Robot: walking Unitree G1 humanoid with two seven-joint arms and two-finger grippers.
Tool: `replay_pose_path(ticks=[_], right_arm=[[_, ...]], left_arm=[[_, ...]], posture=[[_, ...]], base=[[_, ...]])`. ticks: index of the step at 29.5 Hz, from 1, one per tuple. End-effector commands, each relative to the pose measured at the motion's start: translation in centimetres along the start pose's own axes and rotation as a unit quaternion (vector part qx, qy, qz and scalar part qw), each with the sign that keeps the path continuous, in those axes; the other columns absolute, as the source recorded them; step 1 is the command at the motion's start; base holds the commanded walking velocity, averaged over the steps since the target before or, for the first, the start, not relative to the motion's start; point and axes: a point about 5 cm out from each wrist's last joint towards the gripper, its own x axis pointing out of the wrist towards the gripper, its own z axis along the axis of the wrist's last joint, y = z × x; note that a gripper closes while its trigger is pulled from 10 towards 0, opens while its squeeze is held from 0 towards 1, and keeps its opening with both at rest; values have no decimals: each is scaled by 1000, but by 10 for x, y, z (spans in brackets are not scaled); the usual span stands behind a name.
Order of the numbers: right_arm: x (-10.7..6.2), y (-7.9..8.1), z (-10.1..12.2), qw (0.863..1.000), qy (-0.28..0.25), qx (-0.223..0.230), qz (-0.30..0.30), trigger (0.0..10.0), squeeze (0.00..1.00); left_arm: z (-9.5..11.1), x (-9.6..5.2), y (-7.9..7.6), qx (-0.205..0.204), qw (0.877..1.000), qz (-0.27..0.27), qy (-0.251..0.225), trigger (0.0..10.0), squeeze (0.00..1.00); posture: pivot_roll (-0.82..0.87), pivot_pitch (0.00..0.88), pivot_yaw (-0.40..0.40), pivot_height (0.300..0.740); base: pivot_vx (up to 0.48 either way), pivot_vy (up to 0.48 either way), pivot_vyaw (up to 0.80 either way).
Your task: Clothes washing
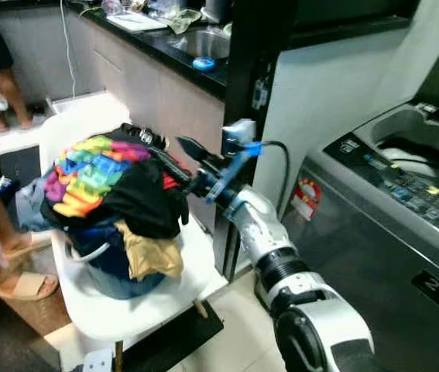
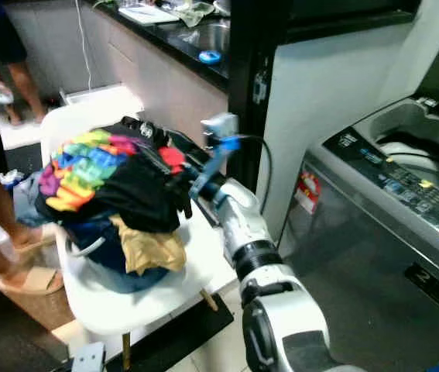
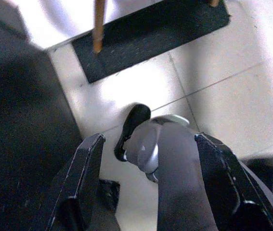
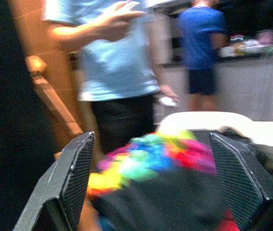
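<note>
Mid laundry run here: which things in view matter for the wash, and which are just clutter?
For the job:
clothes pile
white chair under it
washing machine
right hand, open at the pile

Lying about:
sink
blue lid
sandals

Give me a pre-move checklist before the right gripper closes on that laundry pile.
1. Right gripper open: ok, both fingers spread wide in the right wrist view.
2. Gripper at the pile: ok, its fingertips reach the black garment beside the rainbow shirt.
3. Pile steady: cannot tell; clothes are heaped above the blue basket on the white chair, a tan garment hanging over the edge.
4. Washer ready: ok, lid up, though the drum's inside is unclear.
5. People clear: not ok, a person's legs stand close beside the chair.
6. Left gripper idle: ok, open, pointing at the floor.
</note>
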Motion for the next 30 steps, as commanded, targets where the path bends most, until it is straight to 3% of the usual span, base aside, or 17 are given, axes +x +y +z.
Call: replay_pose_path(ticks=[1,4,14,17,22,25,28,30], right_arm=[[-1,3,-9,1000,5,10,-6,10000,0],[-3,3,-8,1000,13,-1,0,10000,0],[-2,10,-8,999,31,-35,26,10000,0],[-3,20,-13,995,39,-55,68,10000,0],[-6,26,-24,993,64,-59,79,10000,0],[-9,32,-34,989,91,-70,95,10000,0],[-22,47,-67,962,193,-127,145,10000,0],[-24,47,-76,957,220,-136,131,10000,0]], left_arm=[[-5,-1,-3,-3,1000,-5,11,10000,0],[-5,-1,-3,-4,1000,-4,11,10000,0],[-3,0,-1,-4,1000,-2,12,10000,0],[-3,0,0,-5,1000,-1,12,10000,0],[-3,0,-1,-6,1000,-1,13,10000,0],[-4,0,-1,-7,1000,0,14,10000,0],[-4,0,1,-8,1000,16,14,10000,0],[-5,-1,1,-6,1000,20,17,10000,0]], posture=[[183,0,-68,740],[182,0,-65,740],[181,0,-58,740],[178,0,-56,740],[177,0,-56,740],[177,0,-56,740],[172,0,-60,740],[173,0,-63,740]], base=[[262,0,800],[264,0,738],[264,0,0],[261,0,683],[261,0,800],[251,0,800],[0,0,0],[0,0,0]])
